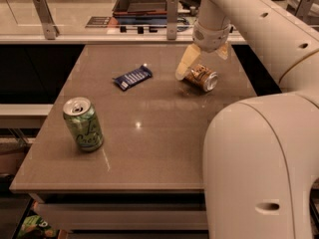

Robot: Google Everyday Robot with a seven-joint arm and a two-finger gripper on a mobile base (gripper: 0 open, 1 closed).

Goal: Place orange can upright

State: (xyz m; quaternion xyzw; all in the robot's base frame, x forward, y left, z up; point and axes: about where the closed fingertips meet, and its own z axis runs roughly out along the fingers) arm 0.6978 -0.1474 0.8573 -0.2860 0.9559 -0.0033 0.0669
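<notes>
The orange can [203, 78] lies on its side at the far right of the brown table [149, 148], its silver end facing front right. My gripper [202, 66] hangs right above it, open. One pale finger [185, 63] reaches down beside the can's left end, touching or nearly touching it. The other finger [224, 50] is higher, behind the can's right side. The can is not lifted.
A green can [83, 124] with script lettering stands upright at the front left. A dark blue snack bar [132, 77] lies at the far middle. My arm's large white body [259, 168] fills the front right. A counter with a tray [144, 1] runs behind the table.
</notes>
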